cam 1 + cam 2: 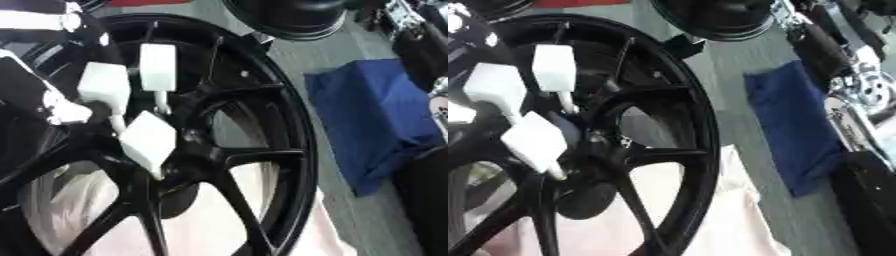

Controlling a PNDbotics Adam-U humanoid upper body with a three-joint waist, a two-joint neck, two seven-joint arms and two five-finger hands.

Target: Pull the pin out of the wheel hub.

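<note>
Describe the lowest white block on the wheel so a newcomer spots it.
Start at the big black wheel filling the left. Three white blocks sit on thin stems near its hub. The lowest block is tilted like a diamond; the other two stand straighter.

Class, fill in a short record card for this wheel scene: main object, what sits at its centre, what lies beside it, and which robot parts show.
main object: black spoked alloy wheel
at hub: three white block-headed pins clustered near the centre
beside wheel: folded blue cloth, to the right on the grey floor
left hand: at upper left, near the pins, fingers unclear
right arm: black and silver, at right edge
</note>
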